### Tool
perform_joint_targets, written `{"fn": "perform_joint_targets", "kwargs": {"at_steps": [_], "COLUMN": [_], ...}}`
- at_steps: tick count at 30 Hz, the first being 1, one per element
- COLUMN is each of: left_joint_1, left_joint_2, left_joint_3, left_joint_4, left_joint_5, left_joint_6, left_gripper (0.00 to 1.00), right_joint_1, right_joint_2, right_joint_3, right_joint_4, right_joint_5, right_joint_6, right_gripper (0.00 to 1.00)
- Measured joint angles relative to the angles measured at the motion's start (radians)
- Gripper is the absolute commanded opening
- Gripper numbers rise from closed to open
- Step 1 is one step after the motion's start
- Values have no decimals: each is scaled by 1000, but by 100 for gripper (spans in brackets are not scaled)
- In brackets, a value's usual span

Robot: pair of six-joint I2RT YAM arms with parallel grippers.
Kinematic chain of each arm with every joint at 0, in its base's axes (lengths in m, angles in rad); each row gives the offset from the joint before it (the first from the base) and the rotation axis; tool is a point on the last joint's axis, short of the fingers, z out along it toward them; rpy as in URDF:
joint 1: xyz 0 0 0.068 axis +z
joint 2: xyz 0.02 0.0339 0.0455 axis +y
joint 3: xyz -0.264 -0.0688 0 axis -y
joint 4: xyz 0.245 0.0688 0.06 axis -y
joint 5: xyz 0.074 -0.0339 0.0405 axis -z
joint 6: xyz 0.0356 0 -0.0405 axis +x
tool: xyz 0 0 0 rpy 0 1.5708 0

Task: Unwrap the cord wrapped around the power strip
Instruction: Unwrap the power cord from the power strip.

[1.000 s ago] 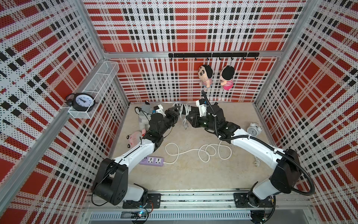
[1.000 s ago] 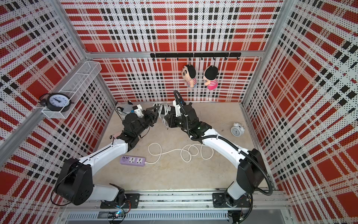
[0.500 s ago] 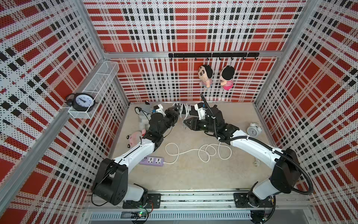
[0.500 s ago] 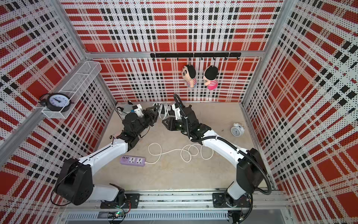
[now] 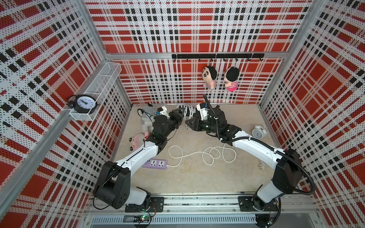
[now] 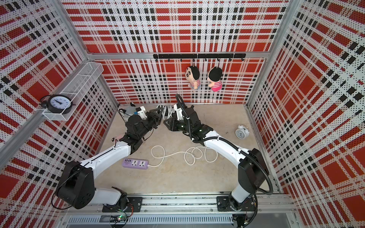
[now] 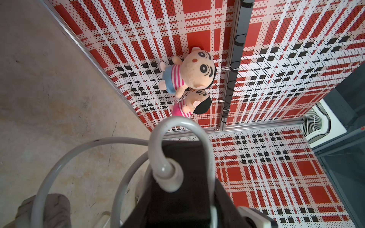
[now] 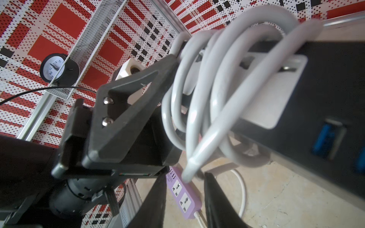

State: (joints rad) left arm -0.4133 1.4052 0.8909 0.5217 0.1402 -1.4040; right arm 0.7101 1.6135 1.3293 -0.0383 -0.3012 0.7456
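Observation:
The black power strip [image 8: 320, 83] hangs in the air near the back wall, with its white cord [image 8: 205, 94] wound round it in several loops. My left gripper [image 5: 178, 116] is shut on one end of the strip, and in the left wrist view the strip's black body [image 7: 183, 199] fills the space between the jaws. My right gripper [image 8: 185, 177] is open just below a hanging loop of the cord and holds nothing. Both top views show the two grippers facing each other, the right gripper [image 6: 166, 123] a little lower than the cord bundle [image 6: 166, 109].
A purple power strip [image 5: 155, 163] lies on the floor with its white cord [image 5: 207, 156] spread in loops. Plush toys [image 5: 146, 121] lie at the back left. A white alarm clock [image 5: 258, 132] stands at the right. Two dolls [image 5: 209, 78] hang on the back wall.
My right gripper has opened its jaws and drawn back a little from the strip, towards the front. The left arm holds the strip as before.

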Motion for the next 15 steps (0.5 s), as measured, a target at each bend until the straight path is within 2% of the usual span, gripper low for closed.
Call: {"fn": "perform_joint_targets", "kwargs": {"at_steps": [3, 4, 6, 8, 15], "left_joint_1": [-6, -8, -11, -14, -9], "left_joint_2": [0, 0, 0, 0, -13], "left_joint_3": [0, 0, 0, 0, 12], "left_joint_4": [0, -1, -7, -19, -113], "left_joint_5": [-2, -3, -8, -12, -45], "left_joint_6": [1, 3, 7, 19, 112], "left_gripper": [0, 0, 0, 0, 0], "right_joint_1": [0, 0, -3, -6, -30], "right_joint_2": [7, 8, 8, 8, 6], "right_joint_3": [11, 13, 14, 14, 9], "right_joint_4": [-15, -19, -25, -26, -64], "right_joint_5": [29, 39, 56, 69, 55], "right_joint_6": [-5, -8, -14, -18, -18], "right_gripper": [34, 29, 13, 5, 0]}}
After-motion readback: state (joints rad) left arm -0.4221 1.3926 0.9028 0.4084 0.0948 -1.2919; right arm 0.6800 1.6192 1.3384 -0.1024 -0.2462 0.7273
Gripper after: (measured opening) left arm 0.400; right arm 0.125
